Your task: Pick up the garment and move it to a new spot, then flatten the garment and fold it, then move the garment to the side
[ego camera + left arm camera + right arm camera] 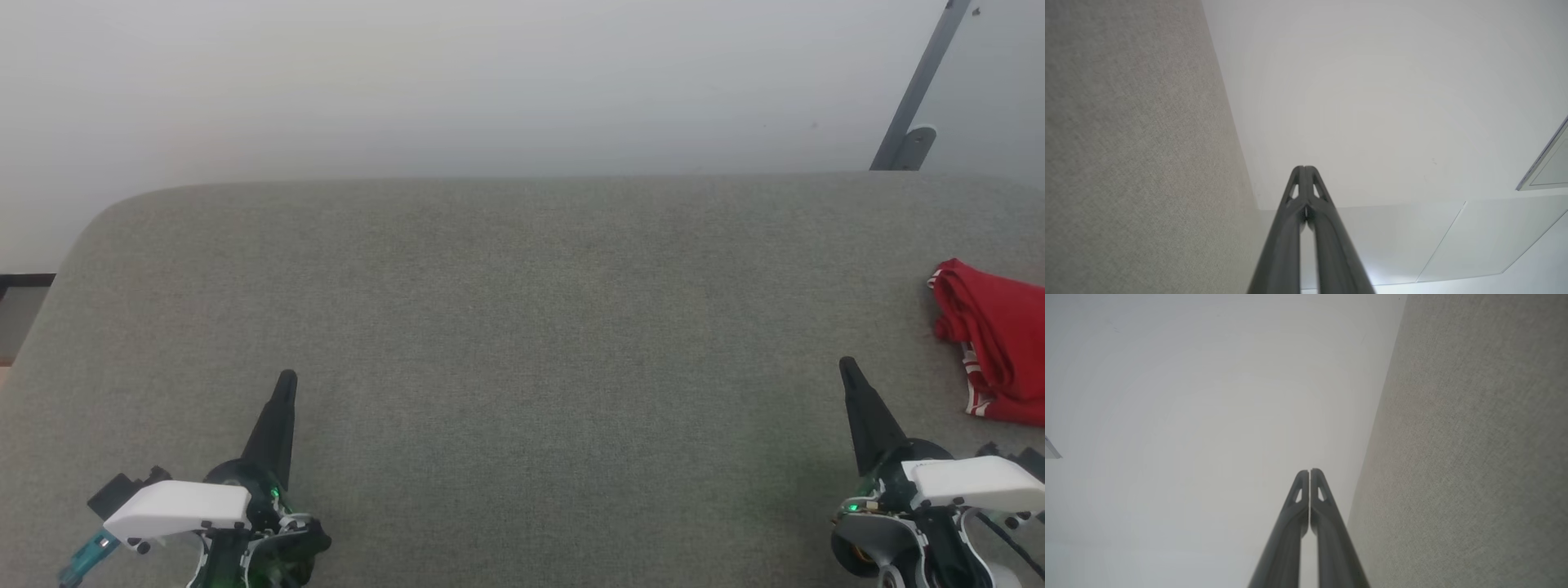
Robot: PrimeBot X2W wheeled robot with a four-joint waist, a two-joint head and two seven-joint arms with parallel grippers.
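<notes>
- The left pincer [286, 380] is a pair of long matte-black plastic fingers that taper from a rounded, glossy dark base to a narrow tip.
- In the left wrist view, each of these fingers [1290, 228] has a small triangular cut-out [1294, 191] just below the tip.
- An angular white plastic cover [180, 506] with dark screws caps the left wrist. A small green light [275, 493] glows beside it, and a teal plug [86, 557] juts from its outer end.
- The right pincer [847, 365] has the same black tapered shape, with the same cut-outs near the tip.
- A second white cover [971, 482] caps the right wrist, with a green indicator [853, 508] and a thin black cable [1008, 539] nearby.
</notes>
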